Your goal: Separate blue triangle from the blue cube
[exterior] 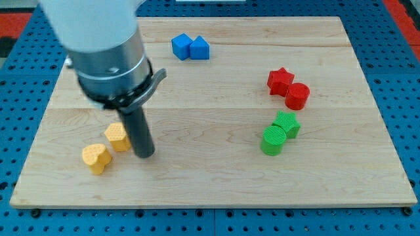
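Two blue blocks sit touching near the view's top, left of centre: the left one (180,46) and the right one (199,48); which is the triangle and which the cube I cannot tell for sure. My tip (145,155) rests on the board at the lower left, far below the blue pair. It stands just right of a yellow hexagon block (118,137).
A yellow heart block (96,157) lies left of my tip. A red star (280,80) and red cylinder (297,96) touch at the right. A green star (287,123) and green cylinder (273,139) touch below them. The wooden board (216,183) lies on a blue pegboard.
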